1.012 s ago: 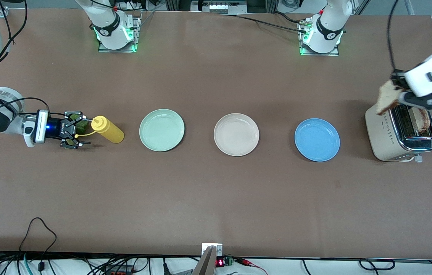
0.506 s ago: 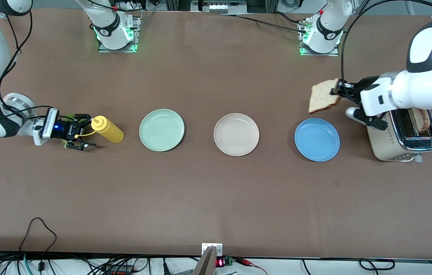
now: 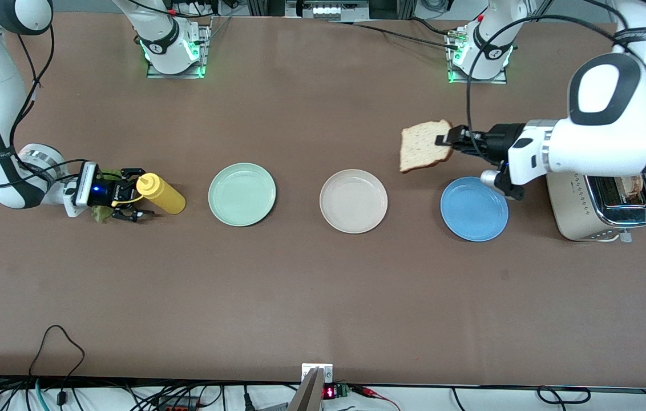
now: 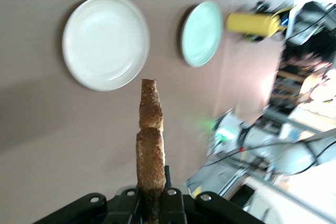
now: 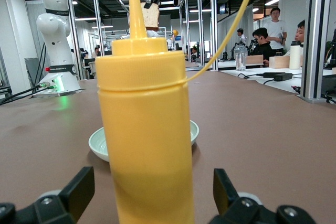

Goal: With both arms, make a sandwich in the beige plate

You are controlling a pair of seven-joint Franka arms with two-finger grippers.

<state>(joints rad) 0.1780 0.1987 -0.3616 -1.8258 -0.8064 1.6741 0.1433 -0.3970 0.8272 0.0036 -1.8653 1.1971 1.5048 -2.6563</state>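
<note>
Left arm reaches in from its end of the surface, forearm slanting down above the toaster. Left pincer clamped on one edge of a bread slice, slice up in the air over bare surface between the beige plate and blue plate. A second slice sits in the toaster slot. Right arm is low at its end, wrist horizontal. Right pincer spread wide, a finger on either side of the yellow bottle, not gripping it. Lettuce lies under that wrist. Beige plate bare, beside the green plate.
</note>
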